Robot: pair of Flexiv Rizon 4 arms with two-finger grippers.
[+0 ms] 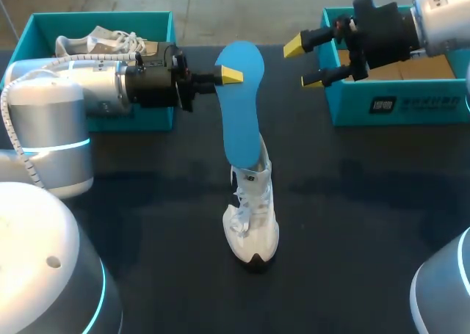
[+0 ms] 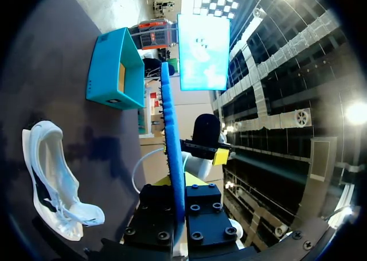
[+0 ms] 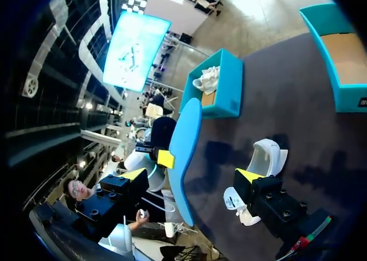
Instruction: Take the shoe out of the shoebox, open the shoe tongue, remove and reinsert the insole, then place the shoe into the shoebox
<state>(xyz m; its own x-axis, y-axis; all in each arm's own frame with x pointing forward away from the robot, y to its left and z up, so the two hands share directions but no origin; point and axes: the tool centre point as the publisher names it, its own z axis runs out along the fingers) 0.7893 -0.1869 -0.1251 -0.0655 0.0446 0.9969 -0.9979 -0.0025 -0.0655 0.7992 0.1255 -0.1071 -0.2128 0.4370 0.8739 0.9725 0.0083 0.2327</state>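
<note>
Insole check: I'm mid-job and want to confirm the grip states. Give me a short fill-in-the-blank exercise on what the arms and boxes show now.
1. The left gripper is ____ on the blue insole.
2. The right gripper is ____, holding nothing.
3. A second shoe lies in the shoebox on my ____ side.

Missing words: shut; open; left.

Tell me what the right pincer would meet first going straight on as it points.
Most likely the blue insole, held by the left pincer, which stands ahead of the open right pincer; depth is uncertain.
</note>
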